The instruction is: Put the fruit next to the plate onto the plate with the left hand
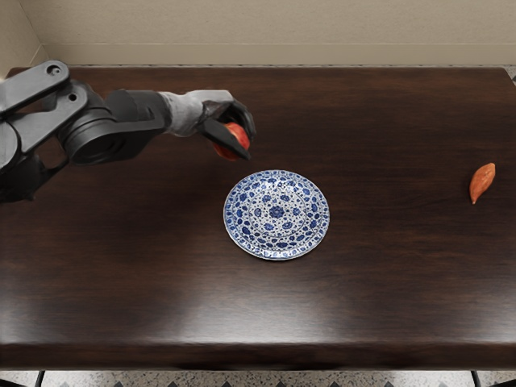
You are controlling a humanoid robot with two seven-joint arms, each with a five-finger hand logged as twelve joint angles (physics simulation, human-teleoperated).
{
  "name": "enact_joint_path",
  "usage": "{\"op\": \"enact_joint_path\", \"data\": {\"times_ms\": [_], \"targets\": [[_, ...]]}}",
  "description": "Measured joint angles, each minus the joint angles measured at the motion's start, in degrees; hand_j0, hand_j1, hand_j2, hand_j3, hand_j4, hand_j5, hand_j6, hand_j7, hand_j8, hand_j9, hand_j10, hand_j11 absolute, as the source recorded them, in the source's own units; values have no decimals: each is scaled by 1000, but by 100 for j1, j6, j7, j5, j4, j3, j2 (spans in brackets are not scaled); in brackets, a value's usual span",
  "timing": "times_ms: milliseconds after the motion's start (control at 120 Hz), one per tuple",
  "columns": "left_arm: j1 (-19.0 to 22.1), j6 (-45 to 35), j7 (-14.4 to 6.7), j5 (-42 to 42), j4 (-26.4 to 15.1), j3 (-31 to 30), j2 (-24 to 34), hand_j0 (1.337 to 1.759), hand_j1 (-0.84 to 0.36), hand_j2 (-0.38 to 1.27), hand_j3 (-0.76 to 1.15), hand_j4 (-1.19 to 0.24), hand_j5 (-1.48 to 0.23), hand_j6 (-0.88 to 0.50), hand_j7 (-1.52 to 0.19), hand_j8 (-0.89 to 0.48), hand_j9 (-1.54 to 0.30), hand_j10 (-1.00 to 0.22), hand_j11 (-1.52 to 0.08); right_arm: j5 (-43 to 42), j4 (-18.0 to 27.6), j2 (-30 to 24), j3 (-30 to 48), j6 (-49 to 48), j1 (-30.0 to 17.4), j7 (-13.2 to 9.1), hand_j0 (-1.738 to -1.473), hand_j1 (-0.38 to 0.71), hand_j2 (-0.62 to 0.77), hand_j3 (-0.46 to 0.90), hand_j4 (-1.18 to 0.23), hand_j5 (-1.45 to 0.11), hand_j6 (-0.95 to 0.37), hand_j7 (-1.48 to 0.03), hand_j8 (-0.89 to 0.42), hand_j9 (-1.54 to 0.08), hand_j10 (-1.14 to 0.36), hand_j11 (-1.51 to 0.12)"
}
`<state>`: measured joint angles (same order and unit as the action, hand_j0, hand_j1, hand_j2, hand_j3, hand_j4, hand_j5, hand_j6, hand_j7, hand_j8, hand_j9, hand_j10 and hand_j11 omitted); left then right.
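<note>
A blue-and-white patterned plate [276, 214] lies near the middle of the dark wooden table. My left arm comes in from the left edge, and its hand [229, 131] is above and to the left of the plate. The dark fingers are curled around a red fruit [235, 137], which is partly hidden by them. The fruit is held just beyond the plate's upper-left rim, not over the plate. Whether it rests on the table or is lifted, I cannot tell. The right arm is out of view.
An orange, elongated fruit [481, 182] lies far to the right near the table's right edge. The table [161, 282] is dark wood, with a pale wall behind its far edge.
</note>
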<state>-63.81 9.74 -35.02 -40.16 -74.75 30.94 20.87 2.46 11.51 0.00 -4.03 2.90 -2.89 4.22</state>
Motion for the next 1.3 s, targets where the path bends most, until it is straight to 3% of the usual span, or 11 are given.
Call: {"op": "enact_joint_path", "data": {"times_ms": [242,350,433,500,700,800,925,1042,1167,1300], "targets": [[169,394,2,156,4,-327,-510,1631,-509,456,0,-813,-1202,-445,-1219,-186,-1189,-377,-1196,0,0,0,1,0,0,0,-1658,-335,-2,0,-11,-15,-11,-15,-11,-15,-11,-15],[272,420,3,161,11,-579,-522,1632,-448,375,0,-819,-1212,-477,-1217,-231,-1200,-403,-1203,0,0,0,0,0,-1,0,-1658,-335,-2,0,-11,-15,-11,-15,-11,-15,-11,-15],[268,416,5,133,22,-662,-713,1632,-442,419,0,-821,-1175,-503,-1179,-251,-1179,-409,-1196,0,0,0,0,0,-1,0,-1658,-335,-2,0,-11,-15,-11,-15,-11,-15,-11,-15],[184,412,5,132,46,-746,-776,1638,-358,338,0,-704,-1012,-475,-1015,-301,-1012,-415,-1024,0,0,0,0,0,-1,0,-1658,-335,-2,0,-11,-15,-12,-15,-11,-15,-11,-15],[-223,400,2,122,73,-829,-659,1650,36,135,0,-304,-432,-219,-433,-153,-432,-196,-437,0,0,0,1,0,0,0,-1658,-335,-2,0,-12,-15,-12,-15,-12,-15,-11,-15],[-233,654,2,336,72,-498,-248,1653,150,84,0,-193,-273,-141,-273,-101,-273,-127,-275,0,0,0,0,0,0,0,-1658,-335,-2,0,-12,-15,-12,-15,-12,-15,-12,-15],[-144,1800,2,1300,74,164,275,1656,233,47,0,-113,-157,-84,-158,-63,-157,-76,-159,0,0,0,1,0,0,0,-1658,-335,-2,0,-12,-15,-12,-15,-12,-15,-12,-15],[-110,2290,2,2338,79,539,904,1657,274,28,0,-71,-99,-56,-99,-43,-99,-51,-100,0,0,0,0,0,0,0,-1658,-335,-2,0,-12,-15,-12,-15,-12,-15,-12,-15],[555,2456,2,3478,92,665,1686,1657,300,17,0,-46,-63,-37,-63,-31,-63,-35,-63,0,0,0,0,0,0,0,-1658,-335,-2,0,-12,-15,-12,-15,-12,-15,-12,-15],[971,2508,2,4216,191,702,2329,1658,318,10,0,-29,-39,-24,-39,-21,-39,-23,-39,0,0,0,1,0,-1,0,-1658,-335,-2,0,-12,-15,-12,-15,-12,-15,-11,-15]]}}
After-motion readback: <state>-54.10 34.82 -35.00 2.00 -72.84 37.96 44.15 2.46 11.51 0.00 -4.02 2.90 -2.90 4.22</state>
